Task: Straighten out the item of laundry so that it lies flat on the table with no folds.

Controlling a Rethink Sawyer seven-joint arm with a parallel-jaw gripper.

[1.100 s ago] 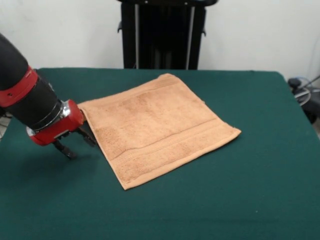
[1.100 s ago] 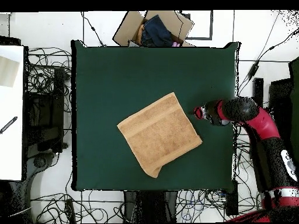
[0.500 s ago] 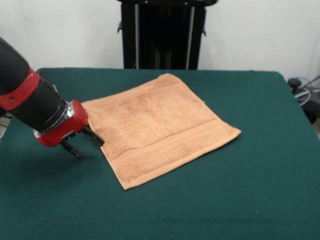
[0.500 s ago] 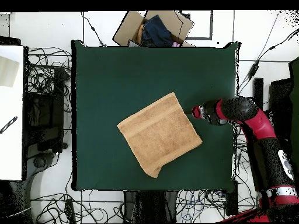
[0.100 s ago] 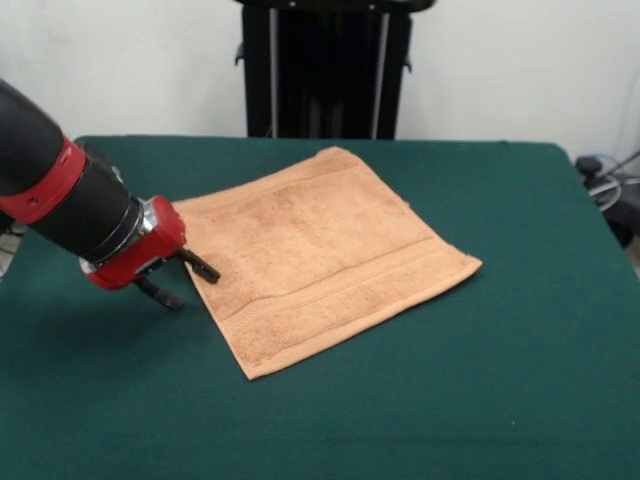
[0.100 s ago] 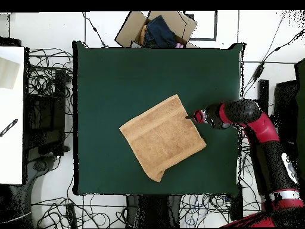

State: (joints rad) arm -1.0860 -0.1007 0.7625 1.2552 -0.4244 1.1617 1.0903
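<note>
From the front camera I start at the near edge: bare green table [image 5: 480, 400] fills the foreground. Going farther in, the towel's [image 5: 320, 255] nearest corner sits at about 7 o'clock from its own centre, with a woven band stripe running just inside the near-right edge. The cloth lies spread in a diamond, one layer as far as I can see, its right corner at 3 o'clock and its far corner at 12 o'clock, near the table's back edge. At the towel's 9 o'clock side the gripper [image 5: 192, 283] hangs low, its two dark fingers parted and holding nothing; the upper finger's tip lies over the towel's left edge, the lower one stands over bare felt just beside it. I cannot tell whether either tip touches.

Overhead, the towel [image 6: 162, 135] sits slightly below the table's [image 6: 107, 71] middle, and the gripper [image 6: 192, 117] meets its 2 o'clock edge. A cardboard box [image 6: 156, 27] lies beyond the table at 12 o'clock.
</note>
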